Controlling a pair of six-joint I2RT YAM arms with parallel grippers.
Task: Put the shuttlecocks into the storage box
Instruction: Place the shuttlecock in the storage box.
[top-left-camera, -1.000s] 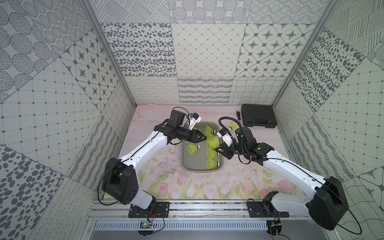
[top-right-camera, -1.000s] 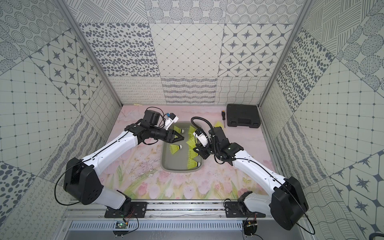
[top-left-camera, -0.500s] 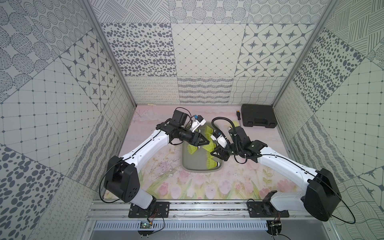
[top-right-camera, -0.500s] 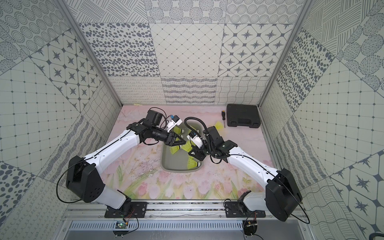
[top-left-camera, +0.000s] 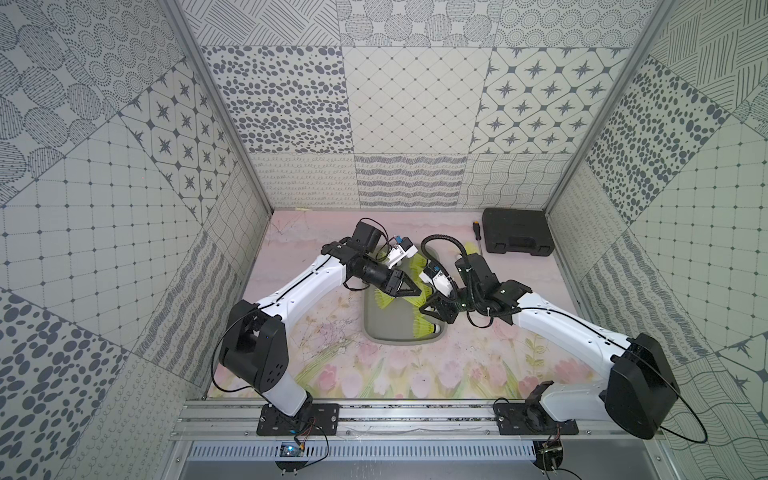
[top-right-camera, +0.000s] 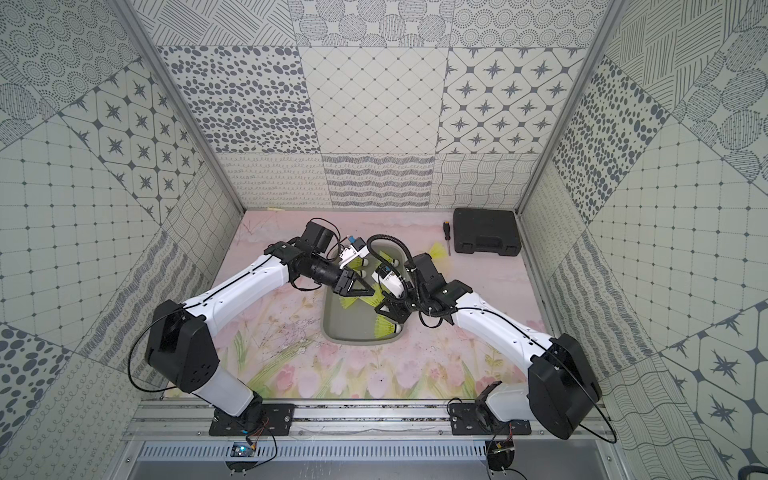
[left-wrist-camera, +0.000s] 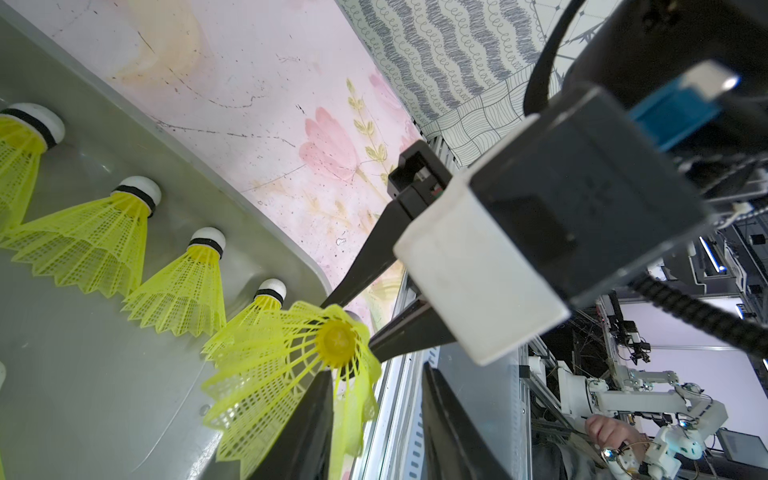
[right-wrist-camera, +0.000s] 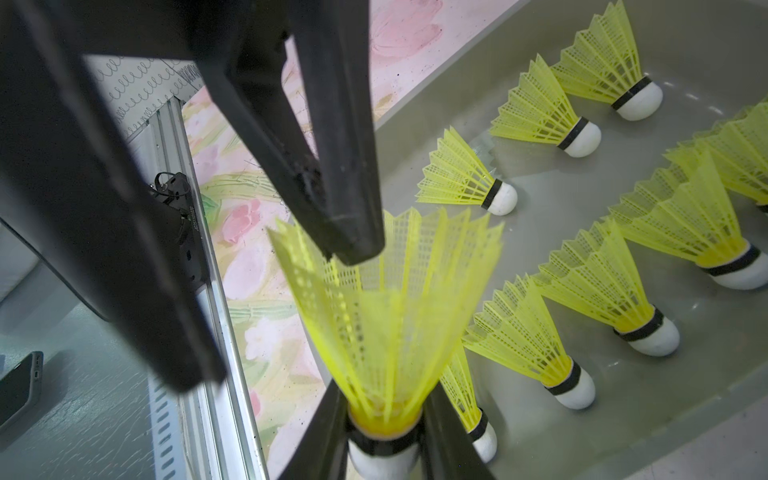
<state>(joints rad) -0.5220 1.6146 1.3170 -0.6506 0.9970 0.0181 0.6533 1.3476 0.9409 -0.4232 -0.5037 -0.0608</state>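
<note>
The grey storage box lies mid-mat with several yellow-green shuttlecocks lying inside. My right gripper is shut on the dark band of one shuttlecock and holds it above the box. My left gripper meets it from the other side. Its jaws stand apart, with the edge of that shuttlecock's skirt between them. One shuttlecock lies on the mat outside the box, by its far right corner.
A black hard case sits at the back right. A screwdriver lies just left of it, beside the loose shuttlecock. Patterned walls close in the mat on three sides.
The right gripper carried its shuttlecock left over the box. The left gripper swung right to meet it, and its jaws narrowed around the skirt's edge.
</note>
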